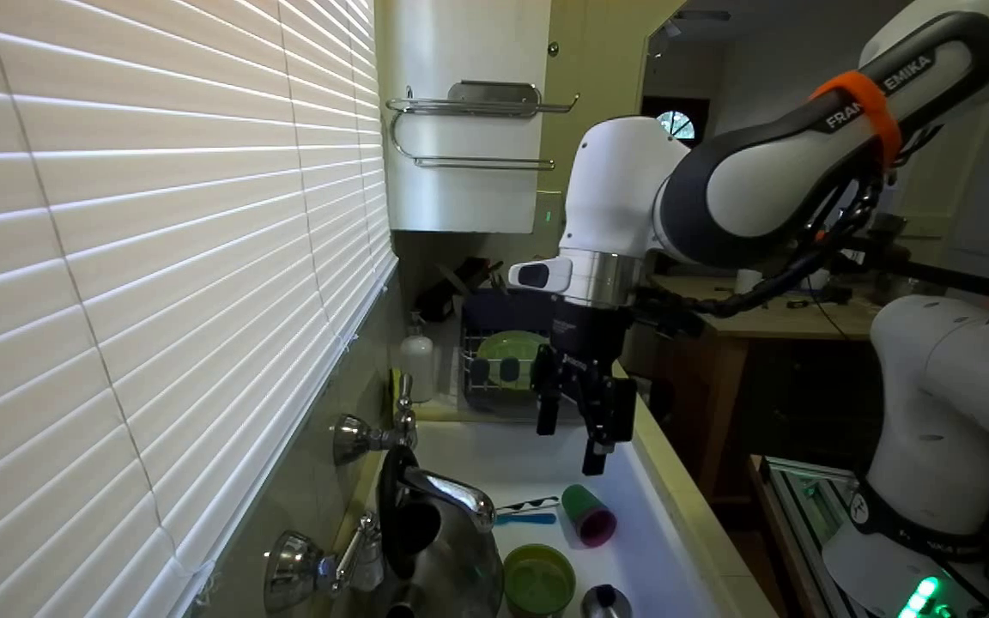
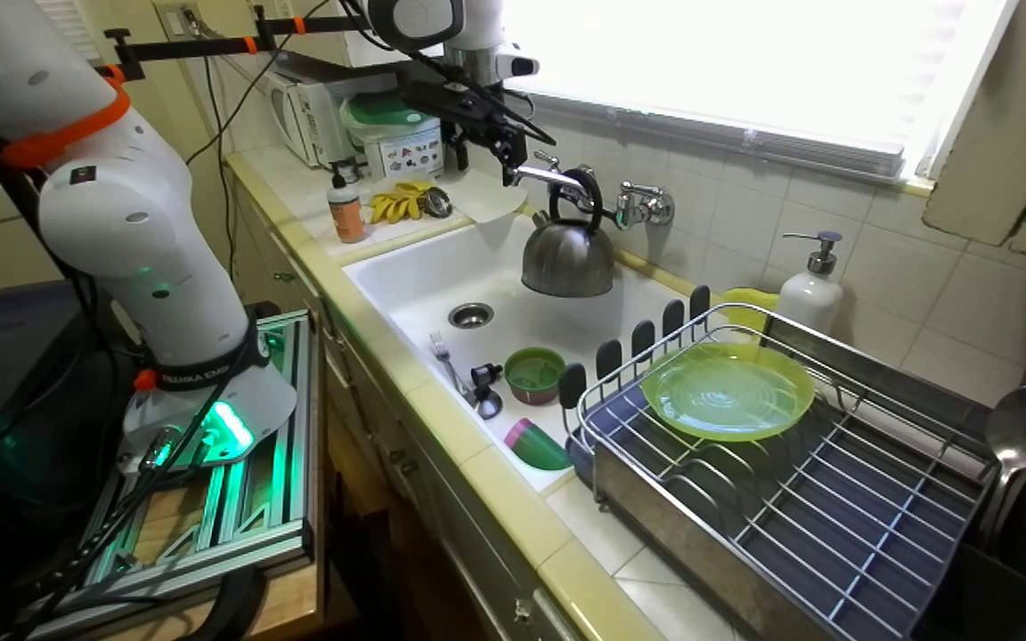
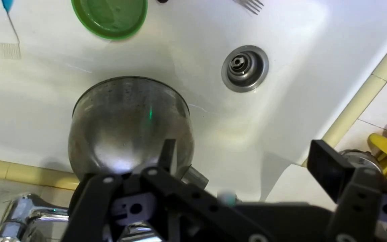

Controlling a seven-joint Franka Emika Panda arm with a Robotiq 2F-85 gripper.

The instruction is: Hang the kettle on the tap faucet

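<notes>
- I see the gripper [image 3: 247,158] spread wide, its two fingers well apart, up over the sink [image 2: 424,258] and apart from the kettle [image 2: 568,263].
- The kettle hangs by its black loop handle [image 2: 598,196], with the spout of the tap faucet [image 2: 547,175] running through it.
- Down in the sink, a green bowl [image 2: 535,374] sits near a tipped green-and-pink cup [image 1: 585,511].
</notes>
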